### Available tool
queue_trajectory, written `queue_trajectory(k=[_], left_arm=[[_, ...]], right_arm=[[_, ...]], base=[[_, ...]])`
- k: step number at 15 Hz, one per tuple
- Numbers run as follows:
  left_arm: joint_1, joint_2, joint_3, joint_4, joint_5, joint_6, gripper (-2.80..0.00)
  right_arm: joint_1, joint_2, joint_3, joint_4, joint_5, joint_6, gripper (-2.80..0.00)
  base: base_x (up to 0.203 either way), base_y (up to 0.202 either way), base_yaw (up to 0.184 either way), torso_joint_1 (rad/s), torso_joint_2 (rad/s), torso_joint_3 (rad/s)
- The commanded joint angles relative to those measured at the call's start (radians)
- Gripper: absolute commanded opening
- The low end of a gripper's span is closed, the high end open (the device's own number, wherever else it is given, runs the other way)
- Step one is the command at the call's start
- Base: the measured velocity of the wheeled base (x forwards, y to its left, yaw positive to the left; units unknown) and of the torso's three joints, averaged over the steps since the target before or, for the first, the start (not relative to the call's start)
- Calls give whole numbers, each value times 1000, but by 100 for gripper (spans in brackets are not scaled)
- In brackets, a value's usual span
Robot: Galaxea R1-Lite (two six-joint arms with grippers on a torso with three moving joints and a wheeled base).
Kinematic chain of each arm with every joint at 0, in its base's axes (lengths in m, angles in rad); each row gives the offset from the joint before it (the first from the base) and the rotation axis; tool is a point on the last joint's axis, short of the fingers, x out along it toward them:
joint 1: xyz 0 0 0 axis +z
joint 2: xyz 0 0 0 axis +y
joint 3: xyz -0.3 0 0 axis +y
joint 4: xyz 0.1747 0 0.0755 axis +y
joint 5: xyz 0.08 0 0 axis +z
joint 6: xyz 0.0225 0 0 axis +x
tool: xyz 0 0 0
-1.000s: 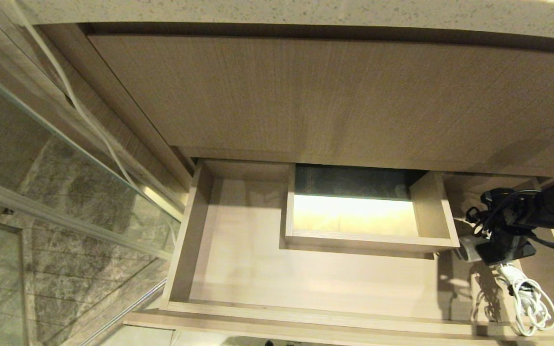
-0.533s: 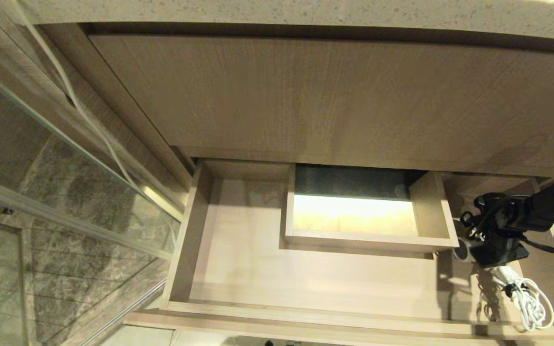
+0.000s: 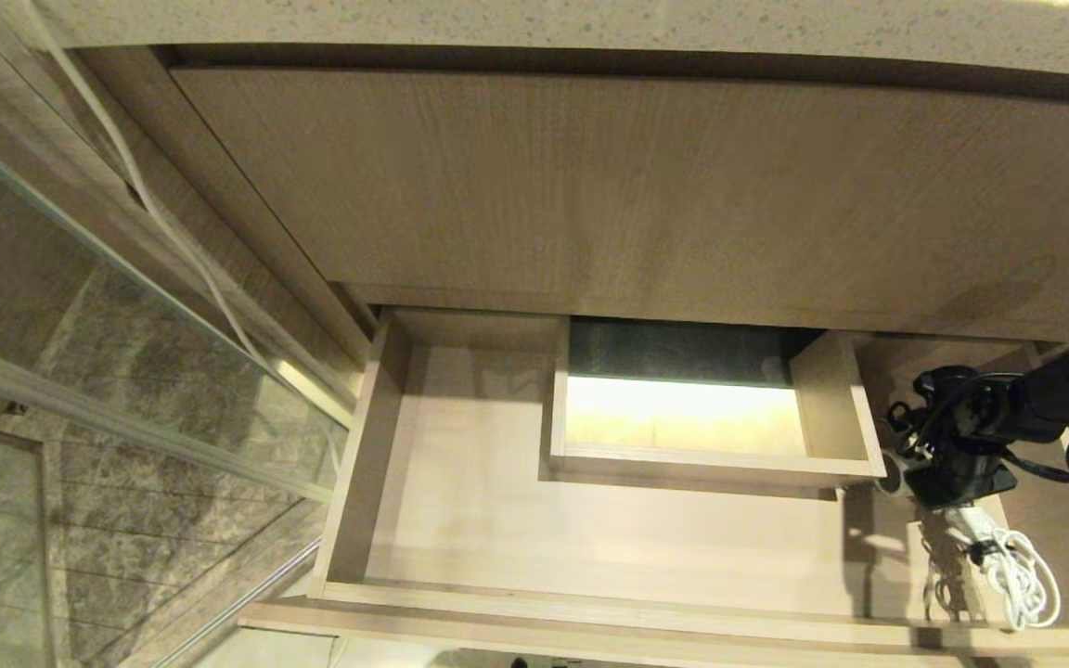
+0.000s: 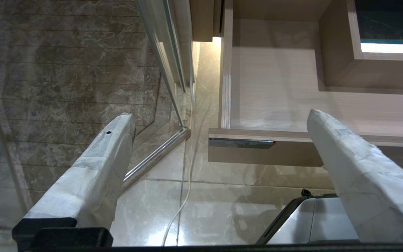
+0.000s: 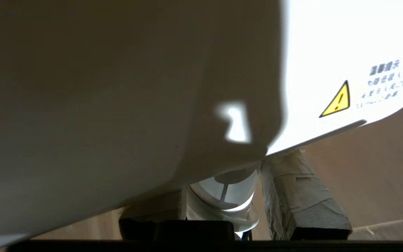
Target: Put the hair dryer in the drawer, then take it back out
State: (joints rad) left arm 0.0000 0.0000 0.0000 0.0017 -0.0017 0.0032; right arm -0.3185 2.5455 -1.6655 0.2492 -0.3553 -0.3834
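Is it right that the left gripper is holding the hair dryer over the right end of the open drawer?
Not quite: the right gripper holds the hair dryer there, over the open drawer. The head view shows it; the left gripper hangs open and empty.

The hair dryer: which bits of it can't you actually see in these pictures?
- Head view: the right pincer and its arm cover most of the hair dryer; only one barrel end and the bundled cord show.
- Right wrist view: the hair dryer fills the picture, cut off by the edges; its label print is unreadable.
- Left wrist view: the hair dryer lies outside the picture; only part of the drawer shows.
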Motion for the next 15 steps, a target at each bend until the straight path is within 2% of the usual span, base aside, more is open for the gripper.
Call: queue_trajectory(k=[1, 7, 9, 15], left_arm=[[0, 0, 0, 0, 0, 0, 0], [0, 0, 0, 0, 0, 0, 0], [0, 0, 0, 0, 0, 0, 0], [0, 0, 0, 0, 0, 0, 0]], right_arm=[[-1, -34, -9, 7, -2, -4, -280], [1, -101, 12, 16, -2, -19, -280], [2, -105, 22, 19, 1, -25, 0], [2, -116, 50, 30, 1, -31, 0]], base=[[0, 0, 0, 0, 0, 0], [0, 0, 0, 0, 0, 0], [0, 0, 0, 0, 0, 0], [0, 0, 0, 0, 0, 0]])
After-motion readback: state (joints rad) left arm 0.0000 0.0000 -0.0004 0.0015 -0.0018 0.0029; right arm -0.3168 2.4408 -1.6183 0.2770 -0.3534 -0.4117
